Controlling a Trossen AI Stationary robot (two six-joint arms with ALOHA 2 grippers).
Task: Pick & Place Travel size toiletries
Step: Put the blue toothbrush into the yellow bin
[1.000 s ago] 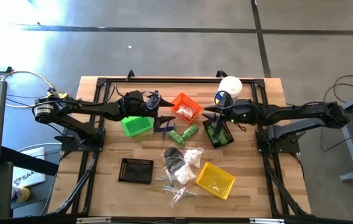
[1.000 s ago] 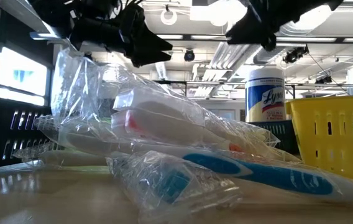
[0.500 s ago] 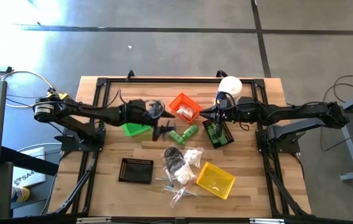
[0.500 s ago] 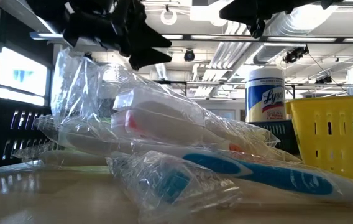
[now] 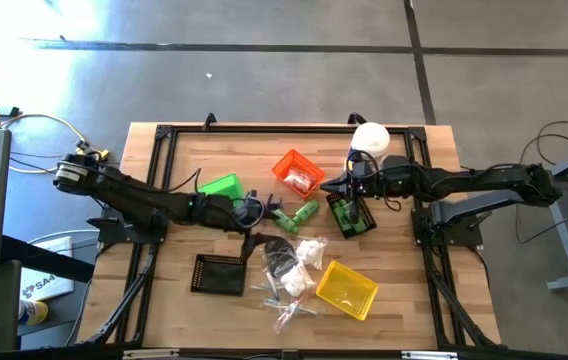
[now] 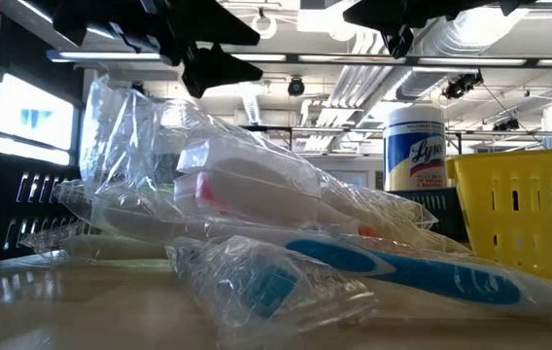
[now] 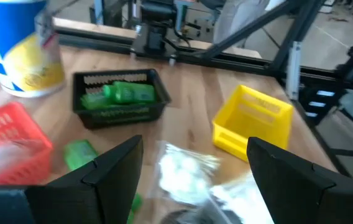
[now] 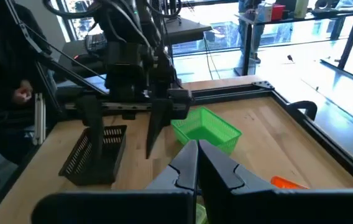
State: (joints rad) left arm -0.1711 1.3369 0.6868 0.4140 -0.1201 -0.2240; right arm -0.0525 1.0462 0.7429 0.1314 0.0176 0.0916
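Note:
The travel size toiletries lie mid-table: two green tubes, white packets, a dark piece and clear-wrapped sticks, which fill the low view. My left gripper hovers open and empty just left of the green tubes; its wrist view looks down on the white packets. My right gripper is shut and empty, raised above the dark bin, which holds green bottles.
A green bin, an orange bin, a black bin and a yellow bin ring the pile. A white-lidded canister stands at the back. A person is beyond the table's left side.
My left gripper has swung from between the green and orange bins toward the table's near edge, staying open, and now hangs beside the green tubes. My right gripper has shut on nothing above the dark bin and tipped its fingers up slightly.

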